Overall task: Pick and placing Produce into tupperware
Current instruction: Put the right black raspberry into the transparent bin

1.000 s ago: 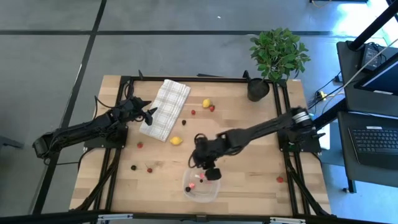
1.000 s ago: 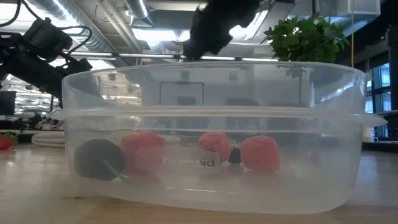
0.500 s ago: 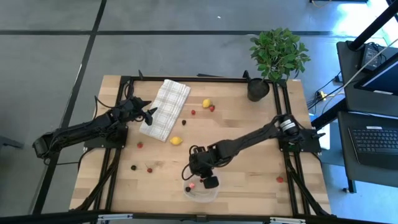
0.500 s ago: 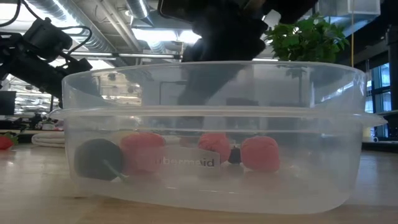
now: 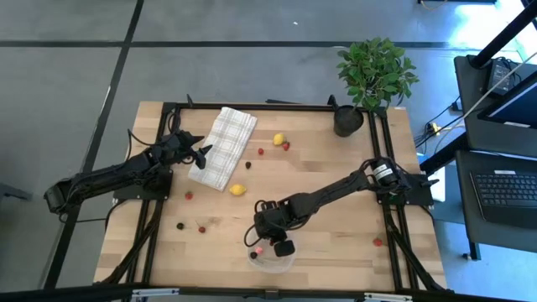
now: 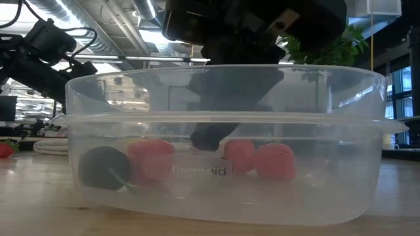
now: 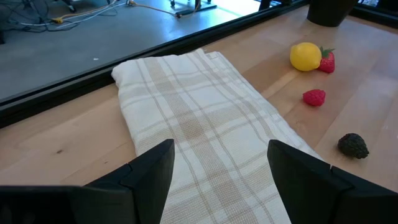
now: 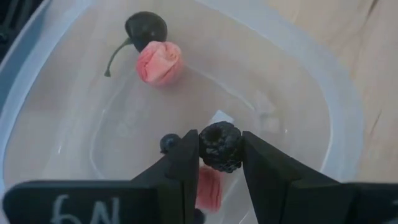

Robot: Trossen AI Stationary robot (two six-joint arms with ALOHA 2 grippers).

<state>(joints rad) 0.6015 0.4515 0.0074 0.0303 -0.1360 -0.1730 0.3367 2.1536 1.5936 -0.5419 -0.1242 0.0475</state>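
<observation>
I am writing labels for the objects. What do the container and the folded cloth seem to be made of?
The container looks like clear, slightly frosted plastic: the fruit inside shows through its wall. The cloth seems to be matte woven fabric, with visible weave and beige checks.

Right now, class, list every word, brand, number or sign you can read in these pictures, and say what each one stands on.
"ubbermaid" – raised brand lettering on the front wall of the tupperware, low view; its first letter is hidden by fruit behind it.
"6N" or similar – white marks on the right gripper housing, right wrist view; cut off at the edge, not surely readable.
Laptop keys, high view: too small to read.
Nothing readable on the checked cloth.
</observation>
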